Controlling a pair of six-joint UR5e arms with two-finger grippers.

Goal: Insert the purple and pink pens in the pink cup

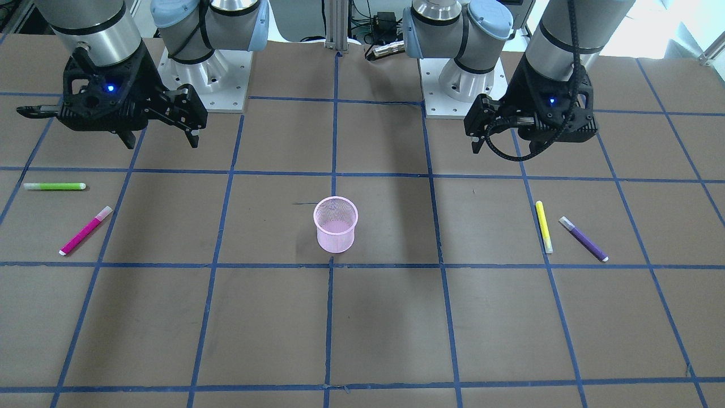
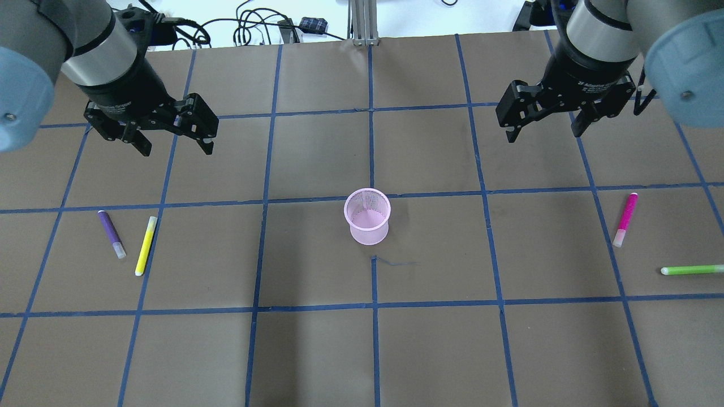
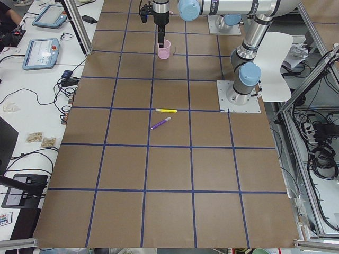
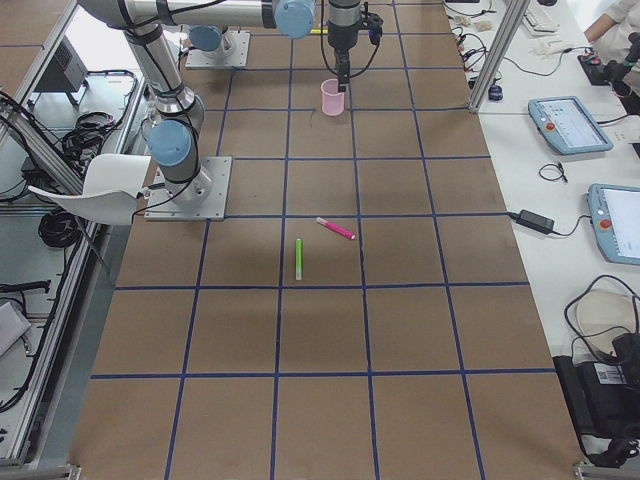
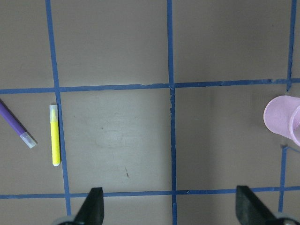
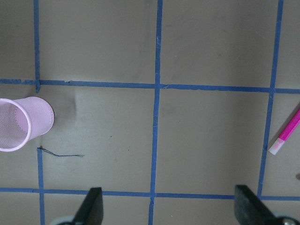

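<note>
Overhead view, clock dirs w/ 12 pointing away from the robot.

Pink cup (image 2: 369, 233) stands upright, mouth up, approx mid-counter (image 2: 317, 350), right by a crossing of the blue tape lines (image 2: 266, 199).

Left gripper (image 2: 177, 148) hangs above the counter at approx 9 o'clock from the cup, well apart from it. It is spread wide, empty, touching no pen. Left wrist view agrees: fingertips (image 5: 93, 206) sit at the bottom edge, far apart, bare counter btwn them.

Purple pen (image 2: 110, 233) lies flat on the counter at approx 9 o'clock from the cup, well apart, and approx 9 o'clock from the left gripper. Its pale cap end points to 5 o'clock. Yellow pen (image 2: 145, 246) lies just beside it on the cup side, not touching.

Right gripper (image 2: 544, 134) hangs at approx 3 o'clock from the cup, also well apart. It too is spread wide, empty, clear of everything. Right wrist view shows the same wide gap w/ bare counter in it.

Pink pen (image 2: 624, 219) lies flat at approx 3 o'clock from the cup, well apart, approx 3 o'clock from the right gripper, pale cap end toward 7 o'clock. Green pen (image 2: 691, 270) lies near it at approx 4 o'clock, along the 3–9 line, apart from it.
</note>
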